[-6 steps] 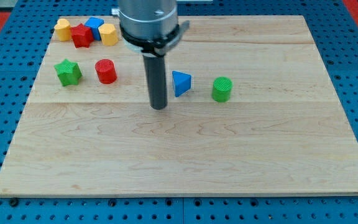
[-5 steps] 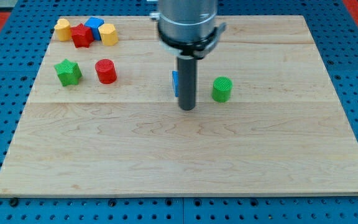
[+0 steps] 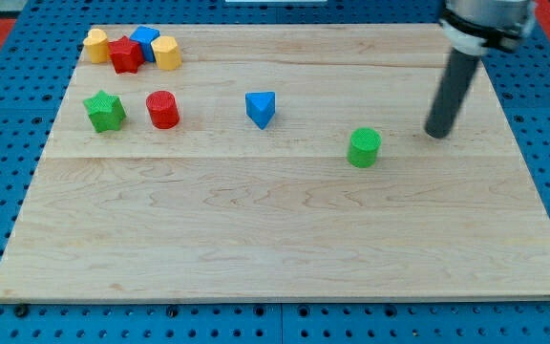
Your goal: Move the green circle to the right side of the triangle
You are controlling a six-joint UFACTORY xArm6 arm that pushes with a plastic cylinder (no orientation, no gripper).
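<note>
The green circle (image 3: 364,148), a short green cylinder, stands on the wooden board right of centre. The blue triangle (image 3: 262,108) lies to its upper left, well apart from it. My tip (image 3: 436,133) is to the right of the green circle and slightly higher in the view, a clear gap away, touching no block.
A red cylinder (image 3: 162,109) and a green star (image 3: 105,111) stand at the view's left. A cluster in the top left corner holds two yellow blocks (image 3: 167,53), a red block (image 3: 125,54) and a blue block (image 3: 145,39). The board's right edge (image 3: 518,143) is near my tip.
My tip swept from left of the triangle across to the far right. The triangle shifted a little left and up and turned. The green circle moved slightly right and down.
</note>
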